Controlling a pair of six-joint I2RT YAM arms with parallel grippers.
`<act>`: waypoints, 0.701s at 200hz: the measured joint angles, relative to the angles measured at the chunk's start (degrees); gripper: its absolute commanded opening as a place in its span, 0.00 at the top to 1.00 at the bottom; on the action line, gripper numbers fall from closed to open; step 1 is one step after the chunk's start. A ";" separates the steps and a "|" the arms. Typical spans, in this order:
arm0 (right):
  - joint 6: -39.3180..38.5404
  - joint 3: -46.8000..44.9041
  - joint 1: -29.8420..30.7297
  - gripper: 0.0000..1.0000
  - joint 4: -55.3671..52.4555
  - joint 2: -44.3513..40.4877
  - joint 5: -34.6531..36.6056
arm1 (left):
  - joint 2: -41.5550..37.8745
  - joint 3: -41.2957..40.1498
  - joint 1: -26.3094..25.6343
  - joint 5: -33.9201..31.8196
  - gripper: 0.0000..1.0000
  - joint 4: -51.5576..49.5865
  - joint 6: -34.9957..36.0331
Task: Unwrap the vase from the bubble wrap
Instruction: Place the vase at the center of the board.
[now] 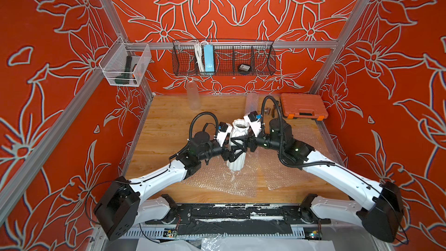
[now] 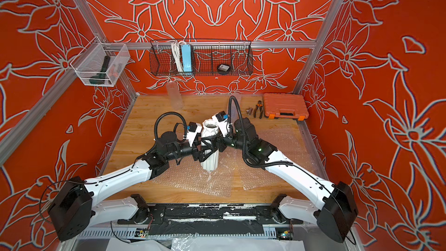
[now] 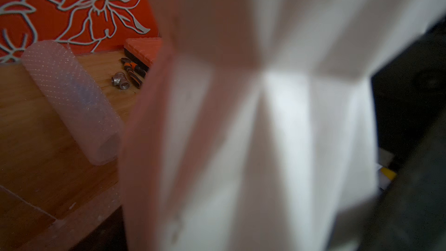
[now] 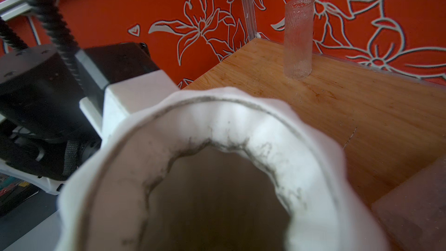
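Two claws are flanking the bare white vase (image 1: 237, 130) at its waist: left claw (image 1: 233, 153) and right claw (image 1: 244, 144), jaws standing wide. Cannot tell if they are squeezing; probably steadying it upright. The bubble wrap (image 1: 217, 181) is lying flat on the worktop (image 1: 169, 126) under its base, already off.

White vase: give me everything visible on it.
The white vase is bare, with no wrap on it. It looks like matte ceramic, with faceted vertical ribs pinching in to a waist, a wavy open mouth and grey smudges on the inner rim. It stands upright, its base over the flat bubble wrap sheet. The left gripper and right gripper straddle its waist from opposite sides, jaws wide. Whether they actually press on it cannot be told.
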 measured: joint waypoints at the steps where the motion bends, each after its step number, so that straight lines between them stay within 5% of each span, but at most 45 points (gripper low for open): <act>1: 0.00 0.00 0.00 0.40 0.00 0.00 0.00 | 0.00 0.00 -0.02 0.02 0.19 -0.02 -0.02; 53: 0.61 0.00 0.09 0.38 -0.22 -0.13 0.26 | 0.31 -0.02 -0.07 0.22 0.29 0.57 0.04; 89: 0.55 0.00 0.15 0.15 -1.29 -0.98 1.70 | 0.26 -0.42 -0.37 -0.83 0.30 1.57 0.85; 140: -0.94 -0.02 0.50 0.05 -4.15 -7.10 10.97 | -1.40 -2.36 -0.24 -10.21 0.29 -2.16 4.39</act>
